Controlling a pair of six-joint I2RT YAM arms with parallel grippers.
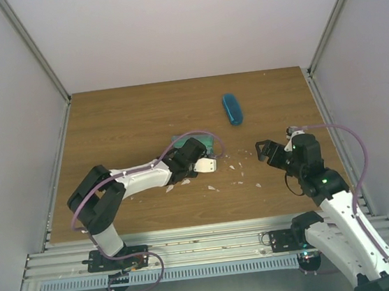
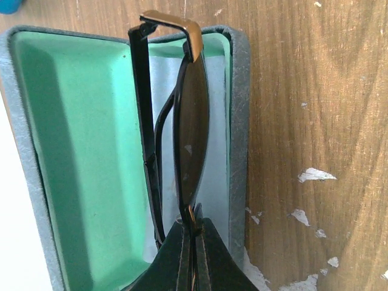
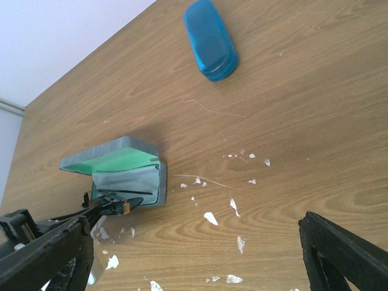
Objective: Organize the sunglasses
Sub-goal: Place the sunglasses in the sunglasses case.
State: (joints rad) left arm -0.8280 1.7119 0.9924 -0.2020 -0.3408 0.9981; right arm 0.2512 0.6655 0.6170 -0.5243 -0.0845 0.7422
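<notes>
Sunglasses [image 2: 191, 115] clamped in left gripper [image 2: 194, 260], jaws clenched on the lower rim, dark fingers [image 2: 173, 267] pressed together at the bottom of the left wrist view. Pair folded and held on edge: thin black frame, one dark brownish lens seen nearly side-on, black arm running alongside it, tan piece at the top end. Positioned over the open grey case [image 2: 239, 121], above the pale grey panel next to the right-hand wall; contact with that panel not discernible. Inside, green lining [image 2: 79, 151] over the rest of the case, left of the sunglasses. Case lying on the wooden table [image 1: 128, 118], near its middle. From above, left arm [image 1: 138, 176] stretched out from its base toward the centre, wrist directly over the case and hiding most of it. Jaws of right gripper [image 3: 199, 227] released, spread wide and holding nothing, hovering above the wood to the right of the grey case and well apart from it. Black fingertips at both lower corners of the right wrist view, with the grey case, the left gripper and the pinched sunglasses visible beyond them. Farther back on the table, blue case [image 1: 232, 108] closed, apart from the grey case and from both grippers. Scattered white flecks [image 3: 210, 218] on the wood between the two grippers, toward the front half of the table.
</notes>
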